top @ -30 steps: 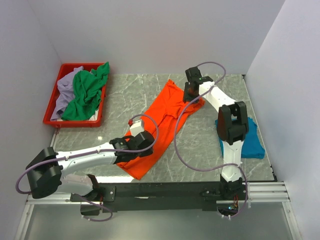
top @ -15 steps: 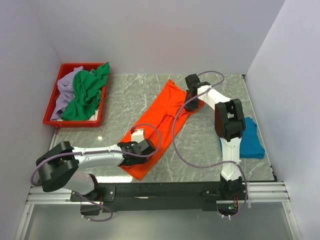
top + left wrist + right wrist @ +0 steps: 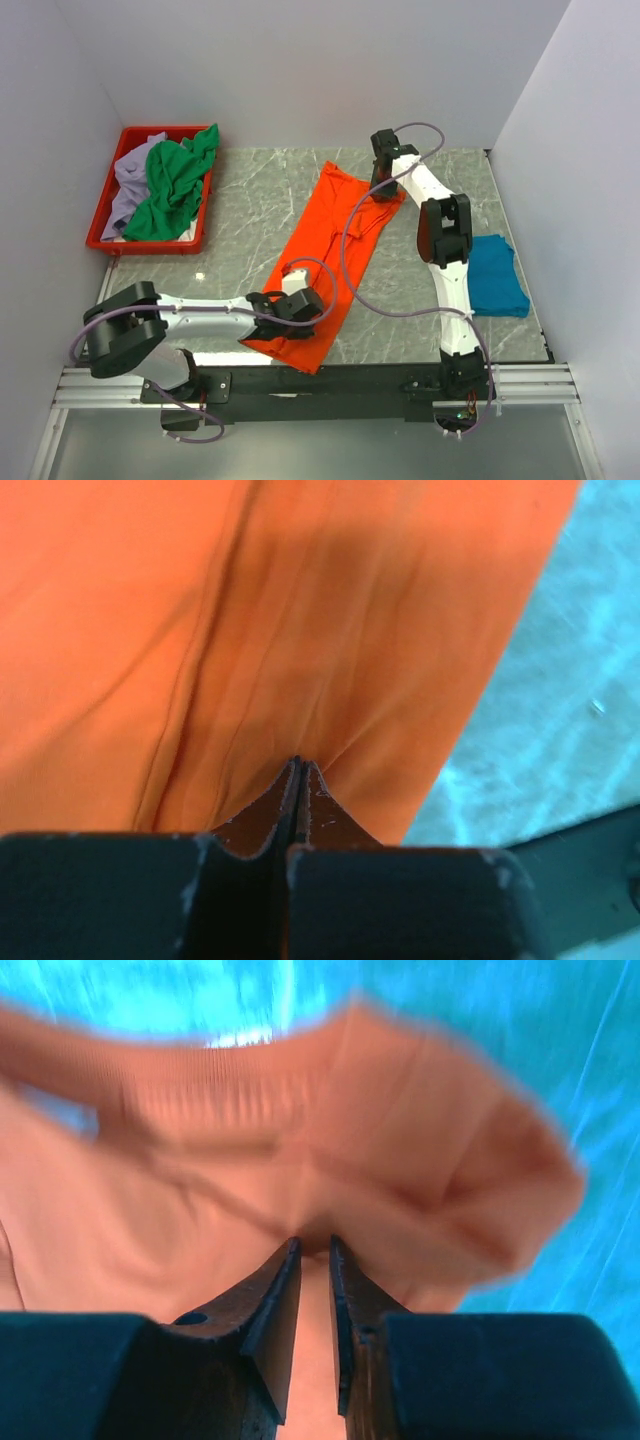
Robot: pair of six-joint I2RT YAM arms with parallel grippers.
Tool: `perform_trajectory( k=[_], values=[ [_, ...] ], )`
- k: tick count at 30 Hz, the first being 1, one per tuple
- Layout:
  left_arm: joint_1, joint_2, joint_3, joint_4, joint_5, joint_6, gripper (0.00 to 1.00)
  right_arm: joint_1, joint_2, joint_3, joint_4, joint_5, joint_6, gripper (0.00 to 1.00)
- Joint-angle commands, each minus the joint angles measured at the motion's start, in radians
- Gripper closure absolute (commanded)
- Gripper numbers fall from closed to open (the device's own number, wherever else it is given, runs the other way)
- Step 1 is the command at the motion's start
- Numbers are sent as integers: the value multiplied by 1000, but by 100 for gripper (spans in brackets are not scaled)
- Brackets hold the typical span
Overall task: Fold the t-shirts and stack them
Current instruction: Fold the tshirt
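The bright orange t-shirt [image 3: 330,250] lies stretched in a long strip across the marble table. My left gripper [image 3: 305,305] is shut on its near end, close to the table's front edge; in the left wrist view [image 3: 298,762] the jaws are pressed together on orange cloth [image 3: 330,630]. My right gripper [image 3: 382,183] is shut on the far end by the collar; in the right wrist view [image 3: 312,1245] the jaws pinch a fold of orange cloth [image 3: 300,1160]. The teal blue t-shirt [image 3: 497,275] lies at the right. The green t-shirt [image 3: 175,185] and the pale lavender t-shirt [image 3: 128,180] lie in the tray.
A red plastic tray [image 3: 105,215] stands at the back left. White walls close in the table on the left, back and right. A black rail [image 3: 330,380] runs along the front edge.
Both grippers have moved with the orange t-shirt: the left end slid right and nearer the front edge, the right end moved back. The shirt is now pulled straighter and longer.
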Motion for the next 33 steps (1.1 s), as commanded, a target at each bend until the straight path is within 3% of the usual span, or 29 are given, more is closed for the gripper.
perform_trajectory(
  k=[1, 9, 14, 18, 21, 25, 33],
  values=[
    [-50, 70, 40, 16, 109, -47, 98, -20, 55, 111, -50, 56, -83, 75],
    [-96, 191, 139, 96, 175, -99, 93, -40, 73, 166, -18, -19, -120, 72],
    [-95, 157, 164, 65, 159, -86, 88, -43, 8, 169, -23, -11, -98, 65],
    [-95, 101, 179, 35, 140, -61, 77, -44, -100, 136, -23, -10, -67, 57],
    [-66, 53, 211, 4, 97, -30, 72, -49, -191, 38, -15, 10, -20, 57],
    [20, -10, 225, 13, 103, 13, 70, -66, -320, -244, 120, -36, 35, 57],
    [224, -91, 222, 1, 142, 103, 70, -69, -352, -409, 175, -111, 97, 58]
  ],
)
